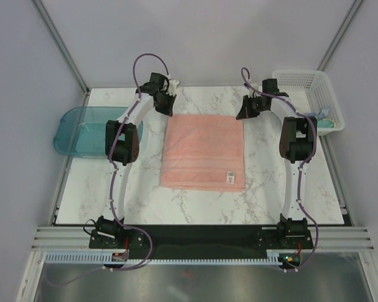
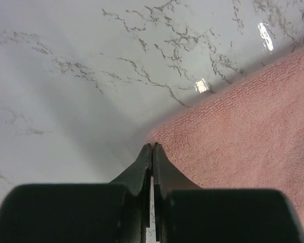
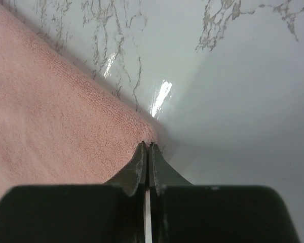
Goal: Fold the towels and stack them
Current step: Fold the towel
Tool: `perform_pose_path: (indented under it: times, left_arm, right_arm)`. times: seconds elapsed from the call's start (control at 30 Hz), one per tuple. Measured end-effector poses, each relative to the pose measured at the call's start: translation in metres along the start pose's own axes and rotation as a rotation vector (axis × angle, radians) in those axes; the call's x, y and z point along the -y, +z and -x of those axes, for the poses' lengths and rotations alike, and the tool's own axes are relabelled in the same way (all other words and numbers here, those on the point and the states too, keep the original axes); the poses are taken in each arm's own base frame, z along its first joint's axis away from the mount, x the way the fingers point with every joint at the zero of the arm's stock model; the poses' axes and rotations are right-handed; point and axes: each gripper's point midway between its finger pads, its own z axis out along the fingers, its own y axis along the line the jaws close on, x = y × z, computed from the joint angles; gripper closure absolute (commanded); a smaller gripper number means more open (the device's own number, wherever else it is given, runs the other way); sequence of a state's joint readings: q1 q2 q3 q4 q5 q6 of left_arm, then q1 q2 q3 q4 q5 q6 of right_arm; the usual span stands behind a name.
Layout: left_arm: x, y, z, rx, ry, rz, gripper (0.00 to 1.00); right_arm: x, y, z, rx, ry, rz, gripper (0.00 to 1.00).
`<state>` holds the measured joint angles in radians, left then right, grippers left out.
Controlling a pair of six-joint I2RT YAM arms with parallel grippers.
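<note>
The salmon-pink towel (image 1: 203, 151) lies spread flat in the middle of the marble table (image 1: 264, 189), with a small white tag (image 1: 230, 177) near its front right corner. My left gripper (image 1: 166, 107) is down at the towel's far left corner, its jaws shut with their tips pinching the corner of the cloth (image 2: 228, 131). My right gripper (image 1: 244, 112) is at the far right corner, shut on that corner (image 3: 55, 116) in the same way. In the wrist views the left gripper's tips (image 2: 152, 146) and the right gripper's tips (image 3: 147, 144) sit at the cloth's edge. A teal and pale bundle of cloth (image 1: 326, 118) shows in the basket.
A white mesh basket (image 1: 302, 78) stands at the far right corner of the table. A translucent teal tray (image 1: 75, 129) sits at the left edge, partly behind the left arm. Grey walls close in the back and both sides.
</note>
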<state>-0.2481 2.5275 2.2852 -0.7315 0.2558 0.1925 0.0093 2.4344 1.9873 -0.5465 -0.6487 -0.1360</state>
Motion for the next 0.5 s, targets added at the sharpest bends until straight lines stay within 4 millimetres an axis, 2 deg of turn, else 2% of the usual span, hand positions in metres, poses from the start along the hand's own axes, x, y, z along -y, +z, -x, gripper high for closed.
perform_pose_path:
  times: [0.3,0.37,0.5]
  left_arm:
    - [-0.007,-0.005,0.011,0.033,0.005,0.044,0.98]
    - [-0.004,-0.011,0.011,0.04,0.0,0.044,0.98]
    - [0.004,-0.035,0.018,0.069,-0.002,0.053,0.98]
  right_arm:
    - [-0.002,-0.007,0.012,0.031,-0.011,-0.017,1.0]
    - [-0.008,-0.016,0.014,0.044,-0.019,-0.026,1.0]
    - [-0.029,-0.043,0.017,0.086,-0.047,-0.033,1.0]
